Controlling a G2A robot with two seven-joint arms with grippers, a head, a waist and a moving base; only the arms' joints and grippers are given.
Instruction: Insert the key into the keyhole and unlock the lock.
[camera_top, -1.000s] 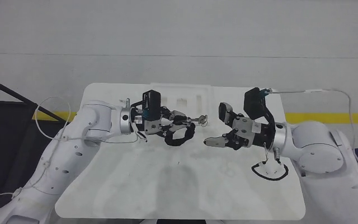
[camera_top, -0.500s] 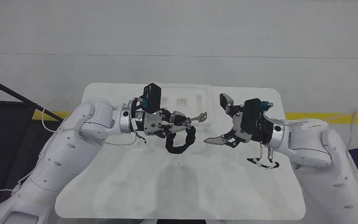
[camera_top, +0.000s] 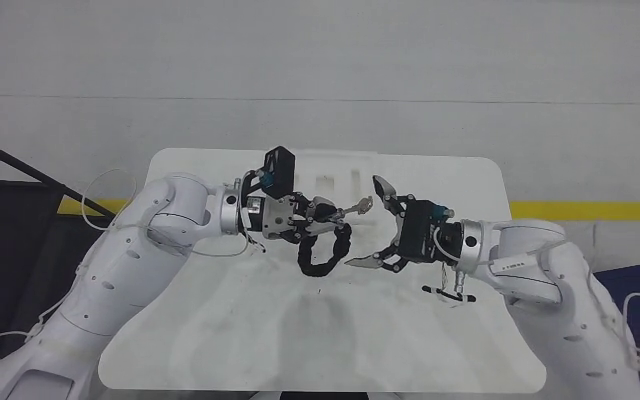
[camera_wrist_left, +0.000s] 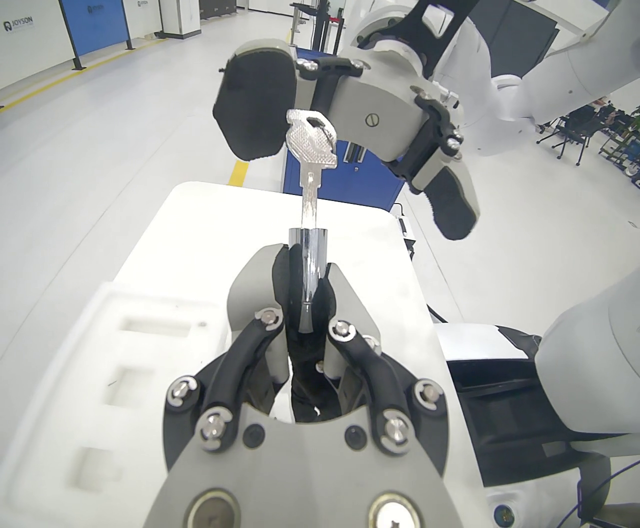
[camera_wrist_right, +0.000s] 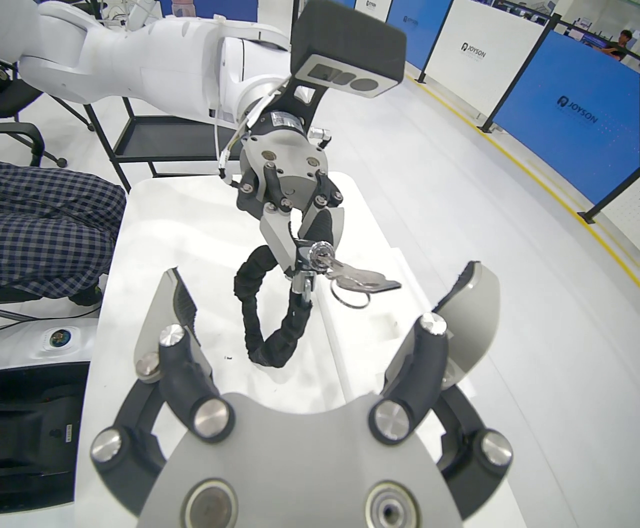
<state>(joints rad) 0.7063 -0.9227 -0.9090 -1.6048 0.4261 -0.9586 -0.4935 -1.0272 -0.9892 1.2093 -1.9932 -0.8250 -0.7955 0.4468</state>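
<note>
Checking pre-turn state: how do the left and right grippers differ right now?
Left gripper has fingers shut on the lock; right gripper is open, empty. Left carries the lock with the key in it; right faces that key, apart from it. Both hang above the table.

Open air between the key (camera_top: 357, 208) and the spread fingers (camera_wrist_right: 172, 300) of the right gripper (camera_top: 364, 224), foam tray (camera_top: 330, 168) beyond.

Silver key (camera_wrist_left: 310, 145), its head finely cross-hatched; chrome lock (camera_wrist_left: 309, 250) with a matte black cable (camera_wrist_right: 272, 325). The left pincer (camera_wrist_left: 302, 270) and right pincer (camera_wrist_right: 325, 280) are grey metal with black linkages and pads. Beneath the lock, the worktop (camera_top: 400, 340) is plain white.
</note>
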